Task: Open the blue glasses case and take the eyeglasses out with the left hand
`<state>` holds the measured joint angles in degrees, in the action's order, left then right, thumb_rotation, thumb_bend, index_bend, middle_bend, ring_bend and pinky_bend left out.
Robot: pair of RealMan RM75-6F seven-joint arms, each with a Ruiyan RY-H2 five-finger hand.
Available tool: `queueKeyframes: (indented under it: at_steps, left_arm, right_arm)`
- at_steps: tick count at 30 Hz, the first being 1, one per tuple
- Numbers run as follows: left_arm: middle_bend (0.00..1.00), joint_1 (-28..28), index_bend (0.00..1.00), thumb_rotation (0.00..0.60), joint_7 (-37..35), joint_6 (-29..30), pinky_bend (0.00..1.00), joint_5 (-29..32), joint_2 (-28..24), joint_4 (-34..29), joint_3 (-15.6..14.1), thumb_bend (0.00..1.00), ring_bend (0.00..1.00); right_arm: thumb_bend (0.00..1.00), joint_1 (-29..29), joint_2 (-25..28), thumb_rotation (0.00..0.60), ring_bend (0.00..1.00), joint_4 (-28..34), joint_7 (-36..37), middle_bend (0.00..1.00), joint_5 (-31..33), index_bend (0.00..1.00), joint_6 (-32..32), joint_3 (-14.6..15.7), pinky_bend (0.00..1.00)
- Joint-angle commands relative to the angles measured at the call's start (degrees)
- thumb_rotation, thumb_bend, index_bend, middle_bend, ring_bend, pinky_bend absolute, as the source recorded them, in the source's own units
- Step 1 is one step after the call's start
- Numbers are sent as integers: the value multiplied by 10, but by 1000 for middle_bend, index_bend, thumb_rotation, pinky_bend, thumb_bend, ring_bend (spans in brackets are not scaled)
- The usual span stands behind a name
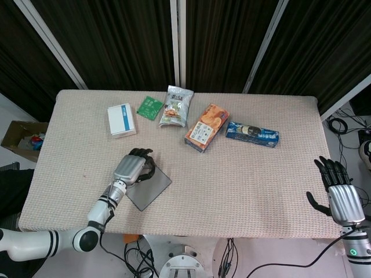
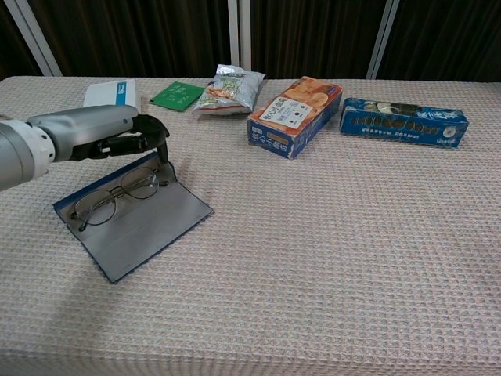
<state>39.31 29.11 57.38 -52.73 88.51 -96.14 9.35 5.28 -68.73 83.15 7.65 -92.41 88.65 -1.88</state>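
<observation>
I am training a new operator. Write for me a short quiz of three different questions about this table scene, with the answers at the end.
1. True or false: the glasses still lie in the open case.
2. Which robot hand is over the case: left or right?
3. Fill in: the green packet lies between the white box and the ____ bag.

Key
1. True; they rest on the grey lining.
2. Left; the right one is at the table's near right edge, fingers spread, holding nothing.
3. Snack.
</observation>
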Motion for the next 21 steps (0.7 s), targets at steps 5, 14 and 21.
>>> queueKeyframes:
  at_steps: [5, 14, 21]
  left_arm:
    - [101, -42, 301, 97, 31, 101, 108, -17, -4, -7, -26, 461, 94]
    - [100, -63, 315, 440, 26, 109, 108, 21, 18, 7, -35, 286, 94]
    - [99, -60, 317, 600, 31, 102, 108, 30, 32, 25, -31, 285, 94]
  right_arm:
    - [280, 10, -2, 600, 0, 1, -2, 48, -1, 0, -13, -3, 0]
    - [280, 17, -5, 600, 0, -2, -1, 48, 0, 0, -22, -3, 0]
    - [279, 14, -2, 600, 0, 1, 1, 48, 1, 0, -19, -1, 0]
